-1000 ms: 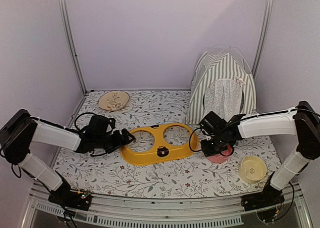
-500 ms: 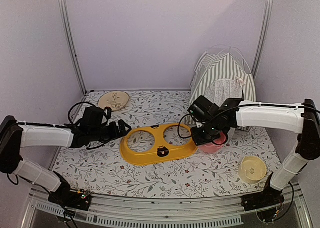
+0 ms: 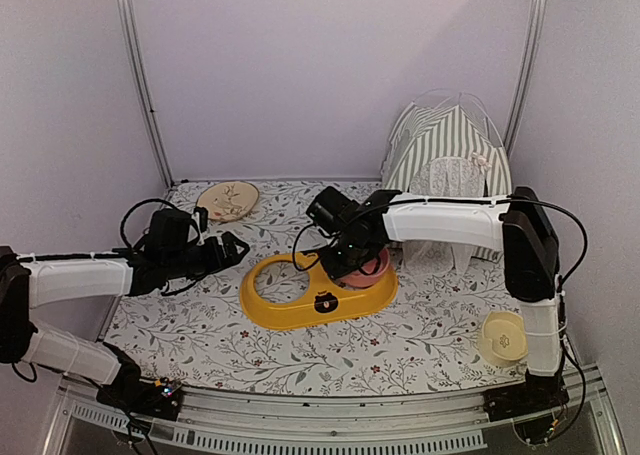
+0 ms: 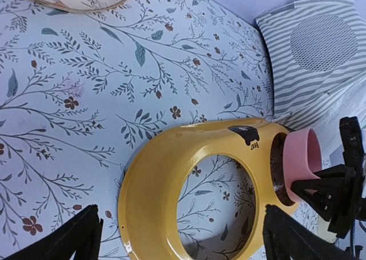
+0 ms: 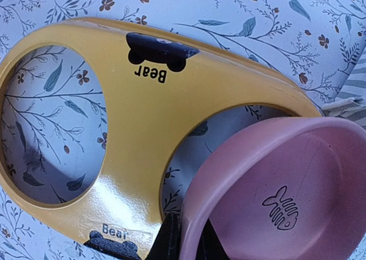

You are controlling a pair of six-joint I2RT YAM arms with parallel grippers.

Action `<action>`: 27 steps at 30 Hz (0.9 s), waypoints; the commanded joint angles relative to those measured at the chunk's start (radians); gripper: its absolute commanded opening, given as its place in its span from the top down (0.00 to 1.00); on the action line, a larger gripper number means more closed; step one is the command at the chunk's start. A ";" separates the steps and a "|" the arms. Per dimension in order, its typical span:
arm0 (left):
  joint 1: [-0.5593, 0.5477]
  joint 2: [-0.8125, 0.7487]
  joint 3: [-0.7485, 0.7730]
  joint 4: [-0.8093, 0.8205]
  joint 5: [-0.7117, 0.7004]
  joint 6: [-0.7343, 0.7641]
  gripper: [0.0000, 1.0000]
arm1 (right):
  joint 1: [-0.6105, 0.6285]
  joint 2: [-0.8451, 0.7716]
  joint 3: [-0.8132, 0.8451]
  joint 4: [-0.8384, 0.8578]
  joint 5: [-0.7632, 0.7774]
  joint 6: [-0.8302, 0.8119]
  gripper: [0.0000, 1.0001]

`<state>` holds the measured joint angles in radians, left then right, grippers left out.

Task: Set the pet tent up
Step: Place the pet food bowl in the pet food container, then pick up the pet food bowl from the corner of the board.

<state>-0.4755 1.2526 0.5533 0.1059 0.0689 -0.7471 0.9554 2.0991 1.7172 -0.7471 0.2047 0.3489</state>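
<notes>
Over the right hole of the yellow stand [image 3: 322, 301], the right pincer [image 3: 350, 258] grips the pink bowl [image 5: 286, 180] by its rim, apparently to seat it; the left pincer [image 3: 233, 250] gapes empty nearby.

A table [image 3: 200, 340] draped in white cloth printed with leafy sprigs is carrying four things. A yellow plastic two-hole bowl stand [image 3: 272, 310] is lying near its middle (a small black bear mark is showing on the near rim). A round beige floral plate [image 3: 227, 200] is sitting at the far left. A green-and-white striped fabric pet tent [image 3: 440, 140] is standing upright in the far right corner, and a shallow cream bowl [image 3: 505, 337] is resting near the front right edge.
</notes>
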 commanded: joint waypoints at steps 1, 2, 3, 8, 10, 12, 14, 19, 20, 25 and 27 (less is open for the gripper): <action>0.015 -0.023 -0.015 -0.008 0.016 0.022 0.01 | 0.001 0.056 0.083 0.022 0.048 -0.053 1.00; 0.017 -0.022 -0.015 -0.009 0.018 0.024 0.01 | 0.001 0.060 0.085 0.026 0.041 -0.053 1.00; 0.017 -0.023 -0.014 -0.010 0.019 0.025 0.01 | 0.001 0.060 0.085 0.031 0.034 -0.052 0.98; 0.021 -0.021 -0.014 -0.007 0.022 0.029 0.01 | 0.002 0.010 0.076 0.024 0.015 -0.050 0.70; 0.023 -0.013 -0.010 -0.004 0.029 0.031 0.01 | 0.001 -0.001 0.079 -0.005 0.016 -0.051 0.60; 0.024 -0.009 -0.007 -0.001 0.032 0.032 0.01 | 0.001 -0.021 0.071 -0.044 0.012 -0.039 0.52; 0.024 -0.010 -0.007 0.003 0.031 0.033 0.01 | 0.002 -0.074 0.024 -0.057 0.010 -0.017 0.50; 0.031 -0.001 -0.002 0.009 0.038 0.041 0.01 | 0.001 -0.297 -0.209 -0.072 0.056 0.068 0.43; 0.033 0.002 0.001 0.010 0.041 0.044 0.01 | 0.001 -0.342 -0.261 -0.084 0.065 0.088 0.43; 0.041 0.011 0.018 0.012 0.054 0.052 0.01 | 0.001 -0.601 -0.576 -0.152 0.073 0.268 0.42; 0.043 0.016 0.023 0.015 0.061 0.052 0.02 | 0.002 -0.698 -0.682 -0.183 0.065 0.364 0.41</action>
<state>-0.4458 1.2545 0.5480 0.0998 0.1074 -0.7155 0.9573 1.5394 1.2152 -0.8272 0.2558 0.5171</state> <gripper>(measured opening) 0.986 0.586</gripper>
